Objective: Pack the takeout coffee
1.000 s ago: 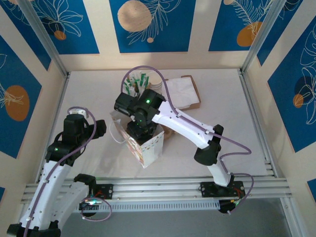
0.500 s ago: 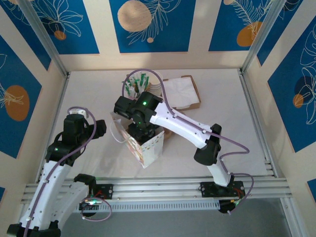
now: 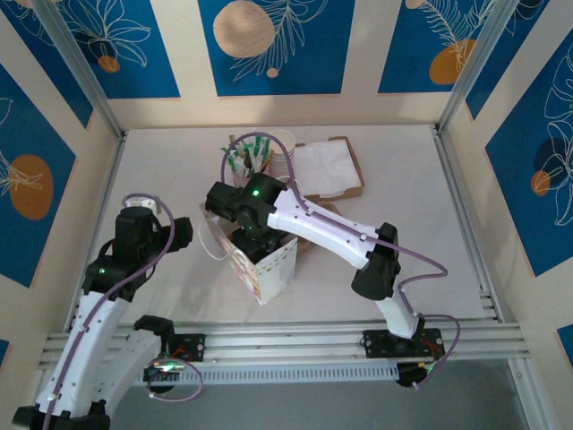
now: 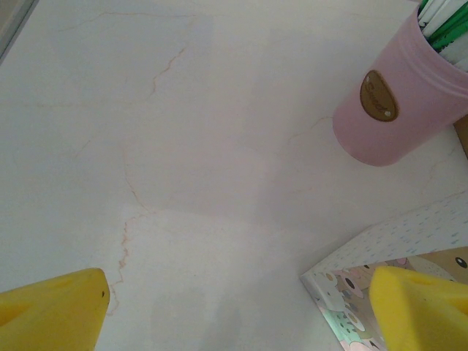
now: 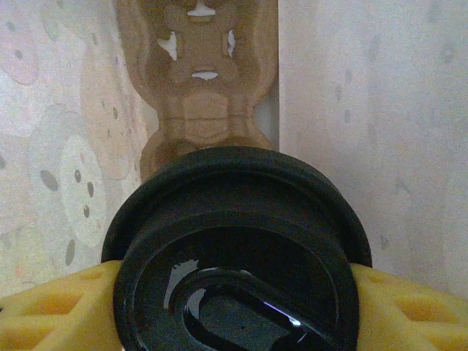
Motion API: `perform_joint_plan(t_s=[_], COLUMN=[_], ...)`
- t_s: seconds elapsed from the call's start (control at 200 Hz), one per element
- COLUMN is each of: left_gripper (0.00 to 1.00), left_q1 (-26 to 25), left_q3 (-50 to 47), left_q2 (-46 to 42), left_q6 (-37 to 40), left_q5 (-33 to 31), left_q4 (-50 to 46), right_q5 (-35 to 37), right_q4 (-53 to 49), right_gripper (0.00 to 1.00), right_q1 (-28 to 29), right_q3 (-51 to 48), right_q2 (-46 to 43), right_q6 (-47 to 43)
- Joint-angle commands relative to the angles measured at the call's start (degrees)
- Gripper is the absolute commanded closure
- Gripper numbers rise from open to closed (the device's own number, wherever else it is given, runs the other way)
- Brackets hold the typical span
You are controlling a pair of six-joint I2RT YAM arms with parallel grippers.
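Centrally in the overhead view, the right claw (image 3: 249,235) reaches down into a white patterned paper bag (image 3: 273,269) standing on the pale tabletop (image 3: 403,233). Its wrist view shows yellow fingers (image 5: 51,307) clamped on the takeout coffee (image 5: 234,241), seen as a round black plastic lid low in the frame, inside the bag. A brown cardboard insert with cut-outs (image 5: 201,95) lies at upper centre. The left claw (image 4: 234,307) gapes wide, holding nothing, over the tabletop. A pink cylindrical holder of green-and-white straws (image 4: 391,102) stands at upper right.
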Motion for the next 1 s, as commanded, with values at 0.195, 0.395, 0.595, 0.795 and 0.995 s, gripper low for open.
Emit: perform_joint_plan(t_s=[0.195, 0.395, 0.595, 0.795, 0.995], left_gripper=[0.08, 0.08, 0.08, 0.08, 0.08], left_q1=[1.0, 1.0, 1.0, 1.0, 1.0], left_q3=[-0.4, -0.5, -0.5, -0.4, -0.5], left_q2=[0.1, 0.2, 0.2, 0.3, 0.4], left_q6=[0.6, 0.6, 0.6, 0.6, 0.6], left_q5=[1.2, 1.2, 1.1, 1.0, 1.0], left_q4=[0.4, 0.4, 0.4, 0.4, 0.4], right_q5=[-1.6, -3.4, -3.8, -3.2, -4.2], right_q4=[2.0, 5.6, 6.7, 6.3, 8.1], right_gripper=[0.45, 0.45, 0.45, 0.46, 0.46], right_q1=[0.0, -0.3, -0.5, -0.5, -0.5], right_q3=[-4.0, -8.0, -10.0, -10.8, -13.6], right_q2=[-2.1, -4.2, -5.1, -5.1, -5.1], right_q6=[1.9, 2.1, 2.4, 2.7, 2.9])
